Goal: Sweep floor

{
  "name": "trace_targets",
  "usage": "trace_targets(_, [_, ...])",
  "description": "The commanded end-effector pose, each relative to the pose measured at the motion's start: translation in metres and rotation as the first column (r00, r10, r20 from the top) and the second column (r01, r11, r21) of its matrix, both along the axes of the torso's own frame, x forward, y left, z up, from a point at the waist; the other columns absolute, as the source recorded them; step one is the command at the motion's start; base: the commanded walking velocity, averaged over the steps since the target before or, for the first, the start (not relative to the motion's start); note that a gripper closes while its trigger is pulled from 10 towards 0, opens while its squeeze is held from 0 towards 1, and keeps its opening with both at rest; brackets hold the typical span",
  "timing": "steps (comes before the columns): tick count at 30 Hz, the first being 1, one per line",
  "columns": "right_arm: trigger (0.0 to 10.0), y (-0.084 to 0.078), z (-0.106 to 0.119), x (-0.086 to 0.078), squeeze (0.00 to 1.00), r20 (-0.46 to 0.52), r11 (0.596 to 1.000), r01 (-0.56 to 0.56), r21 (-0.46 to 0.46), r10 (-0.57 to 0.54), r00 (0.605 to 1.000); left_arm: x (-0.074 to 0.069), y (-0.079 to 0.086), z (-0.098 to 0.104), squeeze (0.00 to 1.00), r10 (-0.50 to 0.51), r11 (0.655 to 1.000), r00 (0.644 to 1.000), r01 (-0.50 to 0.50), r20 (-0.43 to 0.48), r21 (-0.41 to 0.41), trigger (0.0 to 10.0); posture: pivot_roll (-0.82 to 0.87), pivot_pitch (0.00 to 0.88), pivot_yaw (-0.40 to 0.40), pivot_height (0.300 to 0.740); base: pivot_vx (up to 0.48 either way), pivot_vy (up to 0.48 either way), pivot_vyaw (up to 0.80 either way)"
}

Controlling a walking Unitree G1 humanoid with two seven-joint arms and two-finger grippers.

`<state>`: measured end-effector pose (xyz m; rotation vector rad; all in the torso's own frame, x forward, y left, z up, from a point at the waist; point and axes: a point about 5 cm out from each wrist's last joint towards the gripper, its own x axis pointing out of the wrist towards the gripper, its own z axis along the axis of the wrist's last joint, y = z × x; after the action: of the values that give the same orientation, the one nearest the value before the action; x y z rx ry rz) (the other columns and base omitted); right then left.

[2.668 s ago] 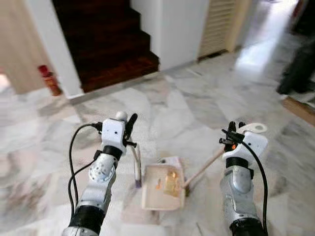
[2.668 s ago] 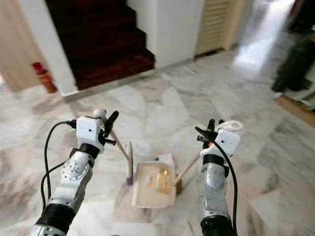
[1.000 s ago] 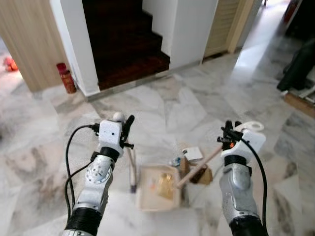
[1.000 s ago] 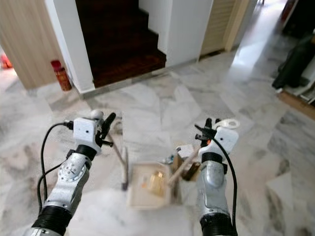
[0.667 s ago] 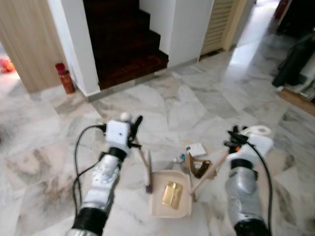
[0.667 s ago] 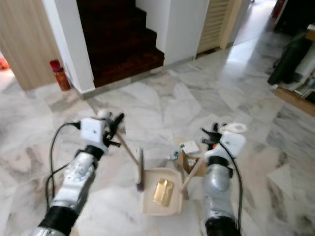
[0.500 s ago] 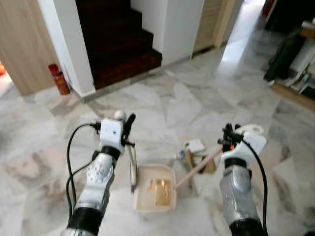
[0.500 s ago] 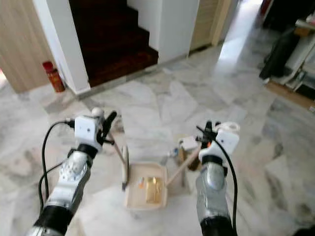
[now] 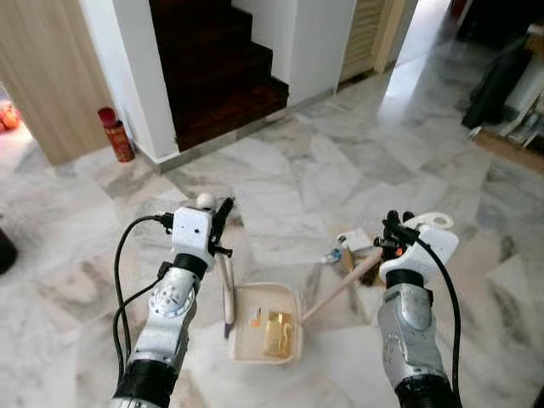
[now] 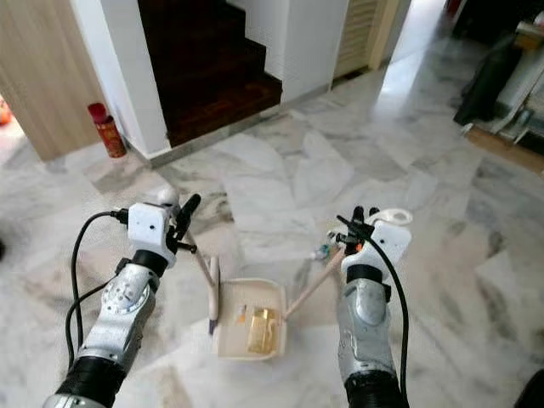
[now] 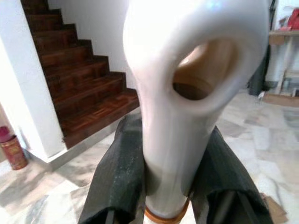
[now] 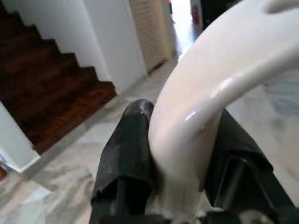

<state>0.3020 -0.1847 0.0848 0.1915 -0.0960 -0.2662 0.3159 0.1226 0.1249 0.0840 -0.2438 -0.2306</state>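
Note:
My left gripper (image 9: 219, 223) is shut on the white top of the broom handle (image 11: 177, 107), its black fingers (image 11: 119, 172) pressed on either side. The cream dustpan (image 9: 246, 342) rests on the marble floor between my arms, holding a gold wrapper (image 9: 275, 333) and a small orange scrap (image 9: 256, 319). My right gripper (image 9: 395, 231) is shut on the dustpan handle's white loop end (image 12: 205, 107). The dustpan handle slants down toward the pan's right edge. Loose litter lies by the dustpan handle: a white card (image 9: 357, 240), a brown cardboard piece (image 9: 364, 274) and a small bottle (image 9: 333, 254).
A dark wooden staircase (image 9: 221, 76) rises ahead beside a white wall (image 9: 136, 76). A red canister (image 9: 115, 134) stands at its left foot. A louvered door (image 9: 361, 34) is at the far right, with dark bags (image 9: 501, 76) and a wooden ledge (image 9: 501, 149) beyond.
The whole view has swung as I walk. Both grippers keep their hold on the two handles, and the pan stays between my arms with the wrapper inside.

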Motion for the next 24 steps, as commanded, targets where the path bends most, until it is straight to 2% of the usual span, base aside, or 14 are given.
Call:
trace_targets(1, [10.0, 0.0022, 0.0156, 0.0063, 0.00, 0.063, 1.000, -0.006, -0.007, 0.006, 0.998, 0.0022, 0.0002, 0.0157, 0.00, -0.007, 1.000, 0.998, 0.008, 0.065, -0.015, 10.0, 0.01, 0.000, -0.049, 0.740, 0.000, 0.364, 0.00])
trace_targets(7, [10.0, 0.0033, 0.0122, 0.0056, 0.00, 0.040, 1.000, -0.003, -0.001, 0.003, 0.999, 0.0008, 0.0027, 0.0147, 0.00, -0.004, 1.000, 0.998, 0.004, 0.061, -0.011, 10.0, 0.01, 0.000, -0.046, 0.740, 0.000, 0.364, 0.00])
trace_targets(12, [10.0, 0.0033, 0.0109, 0.0054, 0.00, 0.033, 1.000, -0.004, 0.002, 0.004, 0.999, 0.0003, 0.0026, 0.0136, 0.00, -0.004, 1.000, 0.998, 0.005, 0.056, -0.008, 10.0, 0.01, 0.000, -0.044, 0.740, 0.000, 0.363, -0.68])
trace_targets(24, [10.0, 0.0041, 0.0117, 0.0064, 0.00, 0.032, 1.000, -0.008, -0.003, 0.008, 0.999, -0.0001, 0.0021, 0.0126, 0.00, -0.006, 1.000, 0.999, 0.006, 0.052, -0.011, 10.0, 0.01, 0.000, -0.050, 0.740, 0.000, 0.364, 0.00])
